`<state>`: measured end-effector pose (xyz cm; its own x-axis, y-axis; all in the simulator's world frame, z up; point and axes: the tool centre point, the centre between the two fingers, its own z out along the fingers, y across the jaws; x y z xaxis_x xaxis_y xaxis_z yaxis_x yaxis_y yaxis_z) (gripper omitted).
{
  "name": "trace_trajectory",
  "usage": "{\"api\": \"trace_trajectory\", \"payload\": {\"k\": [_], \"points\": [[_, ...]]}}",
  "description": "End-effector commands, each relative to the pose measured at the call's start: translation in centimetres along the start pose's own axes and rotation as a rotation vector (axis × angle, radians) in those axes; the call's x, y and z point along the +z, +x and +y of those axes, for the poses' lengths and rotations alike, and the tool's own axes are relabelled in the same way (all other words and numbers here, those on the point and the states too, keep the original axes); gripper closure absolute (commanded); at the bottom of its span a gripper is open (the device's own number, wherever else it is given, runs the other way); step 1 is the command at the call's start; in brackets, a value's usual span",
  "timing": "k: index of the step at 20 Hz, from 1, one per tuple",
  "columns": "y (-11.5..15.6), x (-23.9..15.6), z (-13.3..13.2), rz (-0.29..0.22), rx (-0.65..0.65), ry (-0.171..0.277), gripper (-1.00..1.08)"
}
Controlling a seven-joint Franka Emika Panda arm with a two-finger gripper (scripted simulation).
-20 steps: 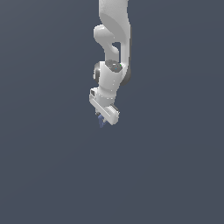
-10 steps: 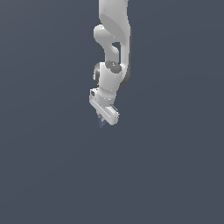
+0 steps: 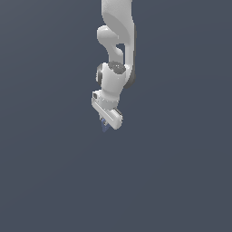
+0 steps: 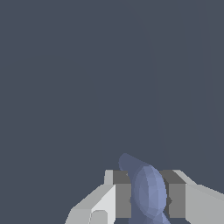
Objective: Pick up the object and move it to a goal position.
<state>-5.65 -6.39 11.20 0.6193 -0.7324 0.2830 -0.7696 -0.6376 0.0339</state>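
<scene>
wrist view: the object (image 4: 148,192) sits directly between the two fingers (image 4: 124,194), not off to either side. both grey pads press against its flanks, so the gripper (image 4: 148,197) is clamped on it. its long axis seems to run roughly along the fingers and outward past their tips, across the closing direction; a narrower rounded end sticks out beyond the tips and leans a little to one side. the other end is cut off by the frame edge, so full length is not seen.

exterior view: the arm (image 3: 115,50) hangs down from the top of the frame, gripper (image 3: 105,125) lowest. only a small blue sliver of the object (image 3: 105,128) shows beneath the hand. no table, floor or goal marker is visible in either view, only flat dark grey-blue background, so the direction to the goal cannot be told.

appearance of object: pale blue-violet, smooth, faceted like a low-polygon mesh, bulbous in the middle and tapering toward the protruding end. looks slightly translucent. identity not clear.

judgement: grasp looks done and centred; what remains is the carry. the rounded flanks could let it pivot between the pads.
</scene>
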Motion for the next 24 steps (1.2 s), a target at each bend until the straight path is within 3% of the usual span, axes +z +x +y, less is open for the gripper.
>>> {"api": "trace_trajectory", "payload": {"k": [1,10,24], "points": [[0.6,-0.7,0.0,0.000,0.001,0.001,1.08],[4.6,-5.7,-0.3,-0.002,0.000,0.002,1.08],[14.1,-17.3,-1.0,-0.004,-0.001,0.005,1.08]]}}
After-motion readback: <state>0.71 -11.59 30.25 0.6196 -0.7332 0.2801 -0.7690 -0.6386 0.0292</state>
